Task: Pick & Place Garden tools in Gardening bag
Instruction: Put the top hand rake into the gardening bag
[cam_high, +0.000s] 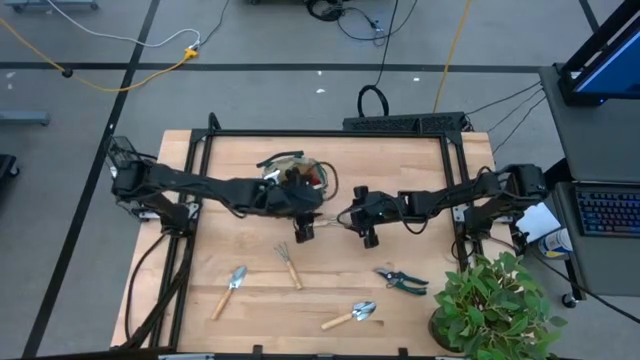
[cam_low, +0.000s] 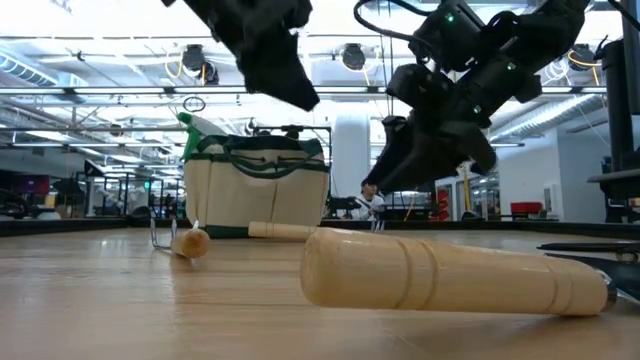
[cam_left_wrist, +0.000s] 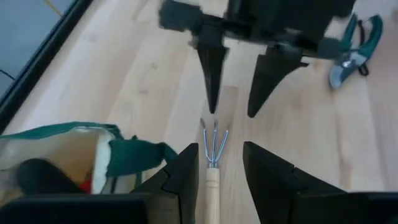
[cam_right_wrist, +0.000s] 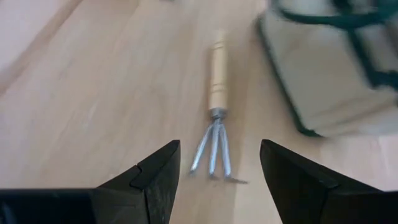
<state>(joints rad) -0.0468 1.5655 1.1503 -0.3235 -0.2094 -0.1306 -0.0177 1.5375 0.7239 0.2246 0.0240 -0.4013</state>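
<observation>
The tan gardening bag (cam_high: 295, 178) with green trim stands at the table's middle far side; a green-and-white item (cam_low: 196, 135) sticks out of its top. A wooden-handled hand fork (cam_right_wrist: 216, 93) lies flat on the table beside the bag, between the two grippers. My left gripper (cam_left_wrist: 221, 149) is open above the fork's handle (cam_left_wrist: 212, 183), its fingers on either side and clear of it. My right gripper (cam_right_wrist: 219, 144) is open, facing the fork's tines (cam_right_wrist: 213, 155) from the right, and touches nothing. Both grippers hang above the table in the low view.
A second hand fork (cam_high: 289, 265), a trowel (cam_high: 230, 290), another trowel (cam_high: 350, 315) and black-and-green pruning shears (cam_high: 400, 278) lie on the table's near half. A leafy potted plant (cam_high: 490, 305) stands at the near right corner.
</observation>
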